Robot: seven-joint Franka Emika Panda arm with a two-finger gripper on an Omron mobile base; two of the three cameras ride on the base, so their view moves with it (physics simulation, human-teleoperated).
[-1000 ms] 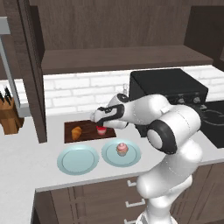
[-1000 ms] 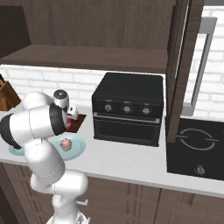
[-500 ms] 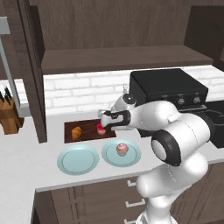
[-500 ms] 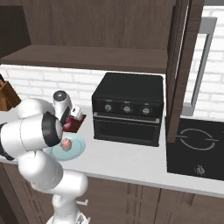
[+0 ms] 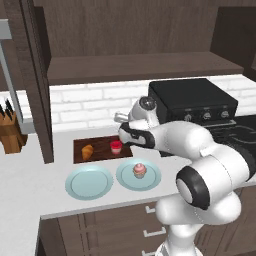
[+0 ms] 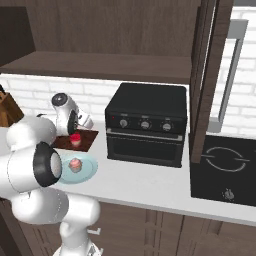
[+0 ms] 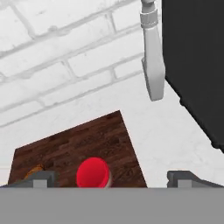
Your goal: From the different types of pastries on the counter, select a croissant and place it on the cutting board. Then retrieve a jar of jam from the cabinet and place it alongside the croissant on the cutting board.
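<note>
The jam jar [image 5: 116, 147] stands upright on the cutting board [image 5: 100, 146], right of the croissant [image 5: 87, 151], the two apart. The pincer [image 7: 109, 177] hangs above the jar, spread wide and gripping nothing. The cupcake [image 5: 139, 170] sits on a blue plate [image 5: 150, 178] on the worktop [image 5: 30, 185].

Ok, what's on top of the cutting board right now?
On the cutting board sit the croissant and the jar of jam, apart. The board's right end is in plain view.

Kitchen: brick backsplash, countertop oven [image 6: 145, 130], cooktop [image 6: 227, 167], knife block [image 5: 11, 132].
</note>
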